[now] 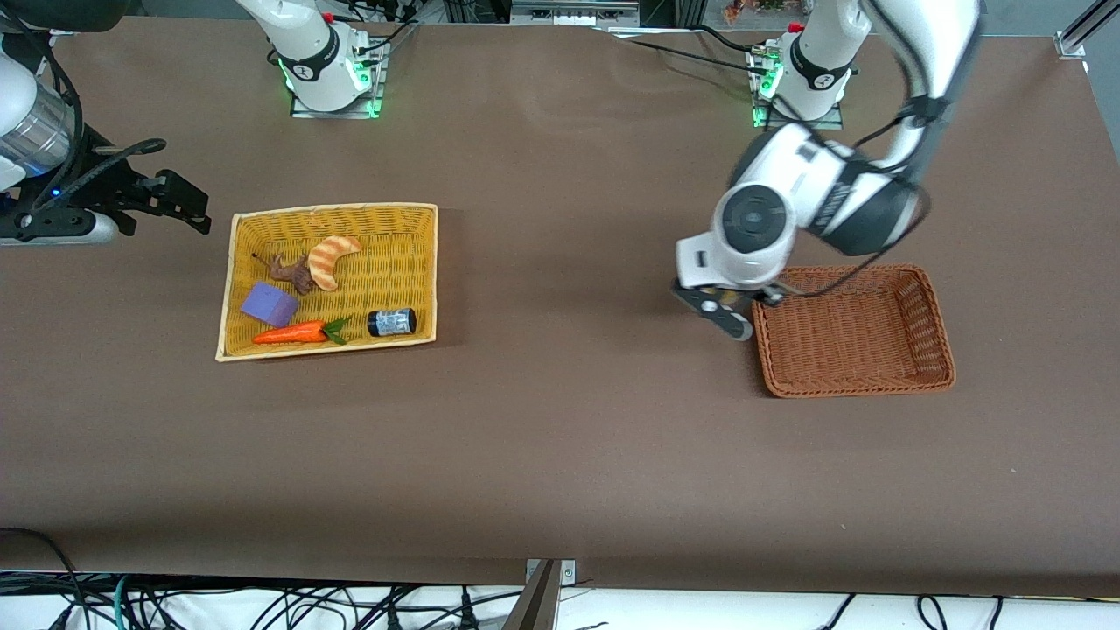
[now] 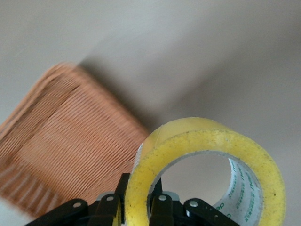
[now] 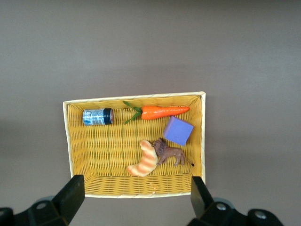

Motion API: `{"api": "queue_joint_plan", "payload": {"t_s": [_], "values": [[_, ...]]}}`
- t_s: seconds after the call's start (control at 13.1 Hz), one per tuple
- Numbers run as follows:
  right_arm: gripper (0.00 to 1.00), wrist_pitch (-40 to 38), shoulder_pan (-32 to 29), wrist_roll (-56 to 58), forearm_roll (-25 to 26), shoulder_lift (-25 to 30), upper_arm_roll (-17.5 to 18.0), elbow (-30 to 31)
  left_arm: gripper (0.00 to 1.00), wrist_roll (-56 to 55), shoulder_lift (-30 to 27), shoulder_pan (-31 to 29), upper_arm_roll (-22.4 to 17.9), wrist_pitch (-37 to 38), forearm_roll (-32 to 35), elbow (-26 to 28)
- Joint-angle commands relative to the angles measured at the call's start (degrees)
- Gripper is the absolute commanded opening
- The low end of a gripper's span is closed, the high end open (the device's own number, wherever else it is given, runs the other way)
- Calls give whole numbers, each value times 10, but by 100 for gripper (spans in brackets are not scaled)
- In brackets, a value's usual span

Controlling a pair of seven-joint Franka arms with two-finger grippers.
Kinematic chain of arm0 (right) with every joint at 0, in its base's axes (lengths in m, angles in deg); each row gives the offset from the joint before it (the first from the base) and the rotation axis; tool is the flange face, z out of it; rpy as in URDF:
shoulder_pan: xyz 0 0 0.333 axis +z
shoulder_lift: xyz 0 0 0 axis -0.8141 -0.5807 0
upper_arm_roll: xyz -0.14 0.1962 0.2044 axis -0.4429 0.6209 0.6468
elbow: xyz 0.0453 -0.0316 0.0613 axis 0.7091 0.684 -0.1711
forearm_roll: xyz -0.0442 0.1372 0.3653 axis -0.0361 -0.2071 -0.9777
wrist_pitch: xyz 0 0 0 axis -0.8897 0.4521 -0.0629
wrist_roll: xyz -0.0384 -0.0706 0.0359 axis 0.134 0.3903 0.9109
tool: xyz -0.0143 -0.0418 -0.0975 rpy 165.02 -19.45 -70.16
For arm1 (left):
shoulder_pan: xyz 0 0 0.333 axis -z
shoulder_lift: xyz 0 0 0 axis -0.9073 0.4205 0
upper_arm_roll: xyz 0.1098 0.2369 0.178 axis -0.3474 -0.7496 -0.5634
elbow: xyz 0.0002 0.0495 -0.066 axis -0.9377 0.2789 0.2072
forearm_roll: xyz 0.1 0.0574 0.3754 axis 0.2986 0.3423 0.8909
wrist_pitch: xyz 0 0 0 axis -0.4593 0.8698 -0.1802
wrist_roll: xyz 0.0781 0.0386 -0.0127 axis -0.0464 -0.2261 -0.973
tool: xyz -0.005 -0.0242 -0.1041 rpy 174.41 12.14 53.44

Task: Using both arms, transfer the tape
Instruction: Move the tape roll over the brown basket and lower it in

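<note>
Got the tape (image 2: 207, 174) pinched in my left gripper (image 1: 731, 308)
Hanging by the brown basket (image 1: 927, 302) edge; right gripper (image 3: 136, 200) fingers wide open, empty, over the yellow basket (image 1: 229, 289) rim, waiting.

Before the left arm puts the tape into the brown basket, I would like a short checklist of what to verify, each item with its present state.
1. Left gripper shut on the tape: ok, the fingers pinch the ring's wall in the left wrist view.
2. Tape seated straight and secure in the fingers: cannot tell.
3. Left gripper over the brown basket: not ok, in the front view it is at the rim toward the right arm's end.
4. Brown basket has room: ok, no object shows in it.
5. Right gripper out of the way: ok, open, waiting above the yellow basket.
</note>
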Motion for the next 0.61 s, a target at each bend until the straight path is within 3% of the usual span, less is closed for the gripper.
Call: {"api": "queue_joint_plan", "payload": {"t_s": [0.0, 0.15, 0.31, 0.38, 0.46, 0.54], "values": [[100, 16, -10, 10, -12, 21, 7, 31, 0, 34, 19, -83, 2, 12, 2, -5], [100, 30, -9, 13, -11, 20, 8, 34, 0, 90, 50, -137, 4, -34, 68, -4], [100, 31, -10, 11, -11, 21, 8, 42, 0, 131, 72, -179, 4, -99, 72, 21], [100, 38, -9, 9, -12, 22, 9, 52, 5, 134, 72, -189, 4, -128, 74, 44], [100, 40, -9, 4, -12, 23, 11, 56, 59, 130, 75, -190, 4, -137, 70, 53], [100, 41, -10, 4, -11, 23, 16, 56, 100, 134, 75, -191, 6, -134, 70, 50]]}}
